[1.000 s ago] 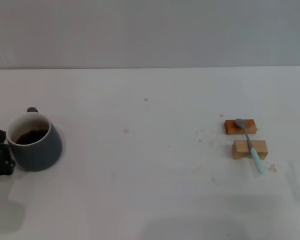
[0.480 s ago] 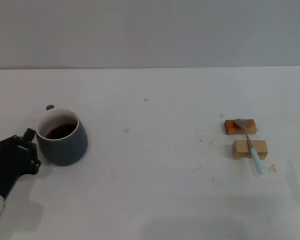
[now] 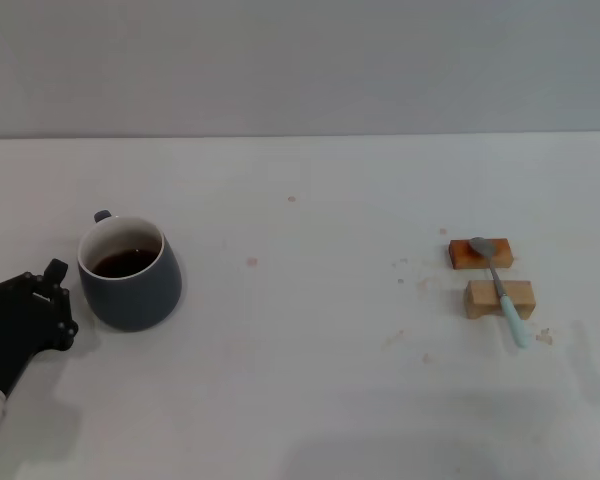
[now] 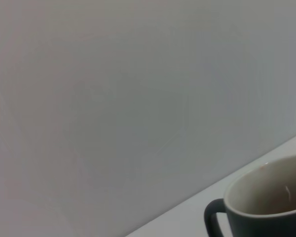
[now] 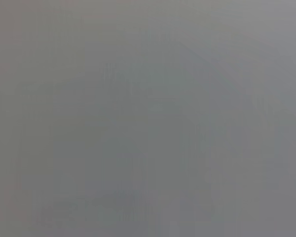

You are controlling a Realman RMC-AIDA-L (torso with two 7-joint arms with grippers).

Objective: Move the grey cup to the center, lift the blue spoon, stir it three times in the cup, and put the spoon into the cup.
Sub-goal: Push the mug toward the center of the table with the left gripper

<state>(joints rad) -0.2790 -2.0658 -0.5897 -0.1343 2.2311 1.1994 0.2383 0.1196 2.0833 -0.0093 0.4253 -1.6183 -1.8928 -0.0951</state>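
One pincer was in sight from my head camera: the left gripper (image 3: 40, 300), low at the near left of the table (image 3: 300, 400). I could not tell from any view whether it was released or clenched. Just beside it, on its inner side toward the table's middle, stood the grey cup (image 3: 130, 275), upright, dark liquid inside, its loop handle turned to the far side, away from me. A thin strip of bare table seemed to separate the two, though I could not be sure they were apart. I judged the cup short of the center, so my coming push or carry would run from the pincer onward through the cup.

Well apart, far across on the right, the blue spoon (image 3: 500, 288) lay bridging an orange block (image 3: 465, 255) and a pale wooden block (image 3: 520, 298), bowl farther, handle nearer me. My right gripper was out of sight, yet that side lay nearer the spoon.
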